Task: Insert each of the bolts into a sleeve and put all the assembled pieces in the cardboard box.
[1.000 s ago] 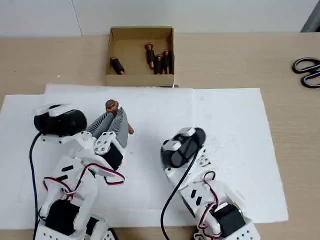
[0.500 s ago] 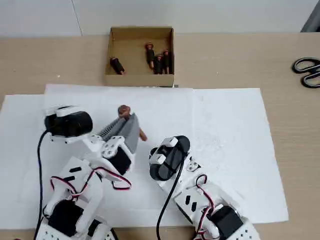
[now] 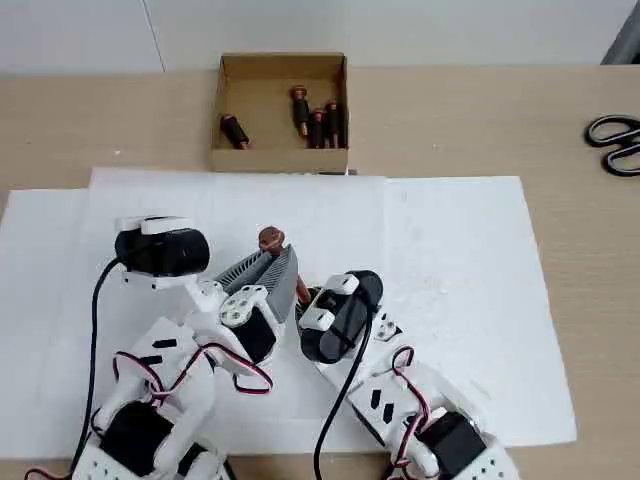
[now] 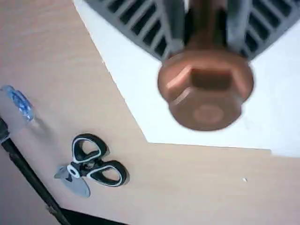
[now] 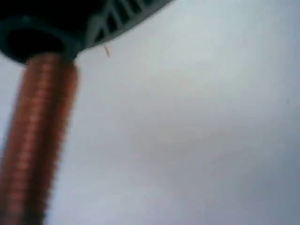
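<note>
**Item 1, bolt** (image 4: 206, 89). Copper colour, hexagonal head, threaded shaft. It is clamped between the fingers (image 4: 171, 26) of the left gripper (image 3: 277, 256), which are closed on the shaft just behind the head. The head stands clear beyond the fingertips on the side facing the cardboard box. The long axis slants across the fingers. The threaded end comes out on their other side and points toward the right gripper (image 3: 313, 298). The bolt is held off the paper.

**Item 2, sleeve** (image 5: 33, 40). Dark, with a round mouth. It sits tight against the ribbed grey fingers (image 5: 124, 11) of the right gripper, which grip it above the paper. The bolt's thread meets the mouth end-on, so bolt and sleeve share one line. How far the thread is in cannot be told.

**Item 3, cardboard box** (image 3: 281, 160). Open-topped, well beyond both sets of fingertips at the far edge of the paper. It holds four assembled pieces. One (image 3: 234, 131) lies apart from the others. Three (image 3: 318, 124) are grouped close together, each with its copper head at the end away from the fingers.

**Surface.** A white paper sheet (image 3: 450, 300) lies under both arms on a light wood-grain table (image 3: 480, 120).

**Surroundings.** Black-handled scissors (image 3: 615, 143) lie on the bare table, well off to the right gripper's side. A pale wall (image 3: 400, 30) stands behind the table.
</note>
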`<state>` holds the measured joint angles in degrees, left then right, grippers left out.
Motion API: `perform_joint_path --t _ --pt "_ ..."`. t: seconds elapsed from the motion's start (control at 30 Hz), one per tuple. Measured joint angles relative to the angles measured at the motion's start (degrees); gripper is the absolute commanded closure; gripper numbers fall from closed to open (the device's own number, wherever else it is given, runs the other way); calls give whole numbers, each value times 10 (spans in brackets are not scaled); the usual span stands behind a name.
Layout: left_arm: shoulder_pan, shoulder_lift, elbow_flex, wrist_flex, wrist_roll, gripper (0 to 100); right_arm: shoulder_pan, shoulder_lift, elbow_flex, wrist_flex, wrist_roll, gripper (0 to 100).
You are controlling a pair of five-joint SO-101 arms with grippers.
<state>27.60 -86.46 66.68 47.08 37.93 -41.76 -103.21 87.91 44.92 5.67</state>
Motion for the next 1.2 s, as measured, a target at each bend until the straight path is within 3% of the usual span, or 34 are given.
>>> perform_joint_path --t 1.2 --pt "0 -4 46 -18 -17 994 0 2 -18 18 2 996"
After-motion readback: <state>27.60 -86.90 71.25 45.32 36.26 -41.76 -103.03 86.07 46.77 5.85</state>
